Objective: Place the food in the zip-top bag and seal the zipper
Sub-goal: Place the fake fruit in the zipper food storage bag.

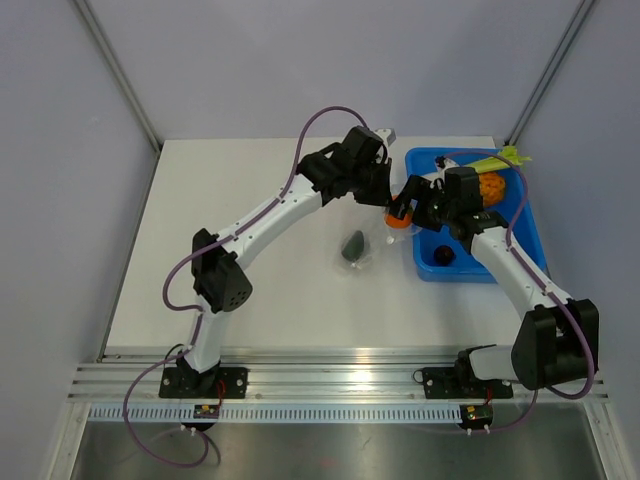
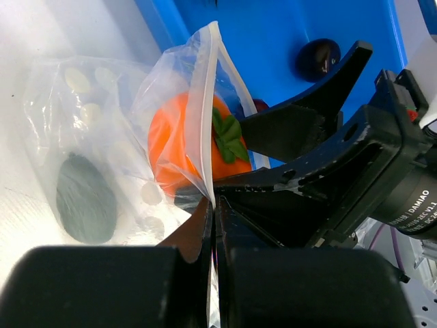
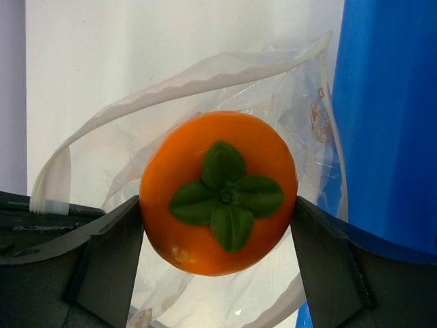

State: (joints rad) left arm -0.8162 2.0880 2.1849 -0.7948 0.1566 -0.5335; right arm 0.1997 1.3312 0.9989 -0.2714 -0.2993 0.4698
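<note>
My right gripper (image 3: 217,205) is shut on a round orange fruit (image 3: 218,193) with a green leaf cap, a finger on each side. The fruit sits in the open mouth of the clear zip-top bag (image 3: 136,130), whose zipper (image 3: 205,78) loops around it. Just beside the fruit (image 2: 181,147), my left gripper (image 2: 213,205) is shut on the bag's mouth edge (image 2: 208,102) and holds it up. A dark green piece (image 2: 85,198) lies inside the bag (image 1: 360,250). A bumpy orange pineapple-like fruit (image 1: 491,186) and a dark round piece (image 1: 443,256) lie in the bin.
The blue bin (image 1: 520,215) stands at the right of the table, right beside the bag's mouth. A yellow-green piece (image 1: 495,160) rests at the bin's far end. Both arms meet over the bin's left wall (image 3: 389,123).
</note>
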